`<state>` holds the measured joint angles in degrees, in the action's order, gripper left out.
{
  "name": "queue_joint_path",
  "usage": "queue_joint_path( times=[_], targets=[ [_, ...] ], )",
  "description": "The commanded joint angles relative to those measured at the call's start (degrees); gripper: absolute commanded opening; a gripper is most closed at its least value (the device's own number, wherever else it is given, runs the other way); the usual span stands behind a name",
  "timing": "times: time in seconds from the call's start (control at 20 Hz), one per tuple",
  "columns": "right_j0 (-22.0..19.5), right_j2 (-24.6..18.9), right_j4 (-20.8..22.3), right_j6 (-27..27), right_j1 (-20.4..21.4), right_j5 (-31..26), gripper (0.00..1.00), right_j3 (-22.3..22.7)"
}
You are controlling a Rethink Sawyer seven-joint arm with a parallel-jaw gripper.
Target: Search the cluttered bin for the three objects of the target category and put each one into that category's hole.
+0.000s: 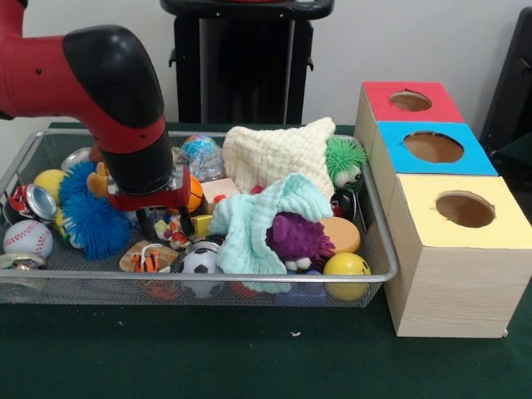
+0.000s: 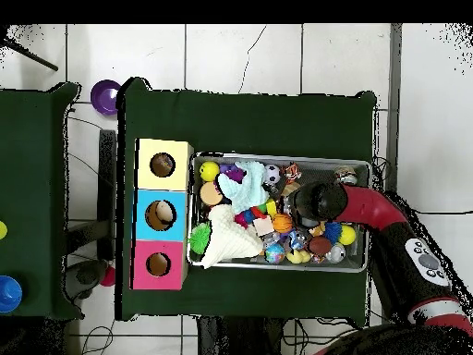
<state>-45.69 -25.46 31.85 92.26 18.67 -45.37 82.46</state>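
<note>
The bin (image 1: 391, 259) is a wide silver wire-mesh basket full of toys; it also shows in the overhead view (image 2: 370, 189). My gripper (image 1: 166, 223) is down inside its left half, open, with its dark fingers on either side of a small colourful toy (image 1: 172, 230). In the overhead view the gripper (image 2: 301, 200) is over the bin's right half. Three wooden boxes with round holes stand beside the bin, topped red (image 1: 411, 101), blue (image 1: 434, 148) and yellow (image 1: 465, 209). Balls in the bin: a baseball (image 1: 27, 238), a soccer ball (image 1: 199, 259), a yellow ball (image 1: 347, 266) and a small basketball (image 1: 194, 193).
A cream cloth (image 1: 274, 154) and a mint cloth (image 1: 258, 224) cover part of the bin's right half. A blue spiky ball (image 1: 91, 220), a purple spiky toy (image 1: 298, 239), a green fuzzy toy (image 1: 343, 160), a tiger toy (image 1: 145, 260) and a can (image 1: 33, 202) lie around them.
</note>
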Motion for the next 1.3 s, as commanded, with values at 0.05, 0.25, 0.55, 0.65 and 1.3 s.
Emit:
queue_joint_path(
  times=[0.05, 0.25, 0.55, 0.65, 1.3],
  targets=[
    [-0.19, -5.09, -2.48, -10.58, -3.57, -6.39, 1.00, 0.86],
    [-0.07, -5.76, -2.21, -11.88, -3.24, -7.45, 0.00, 0.95],
    [0.58, -6.79, -3.99, -10.10, 1.85, -10.45, 0.00, 3.94],
    [0.72, -7.17, -4.98, -9.69, 3.82, -12.10, 0.00, 4.75],
    [0.65, -10.56, -12.66, -8.44, 17.84, -25.43, 0.00, 7.72]
  ],
)
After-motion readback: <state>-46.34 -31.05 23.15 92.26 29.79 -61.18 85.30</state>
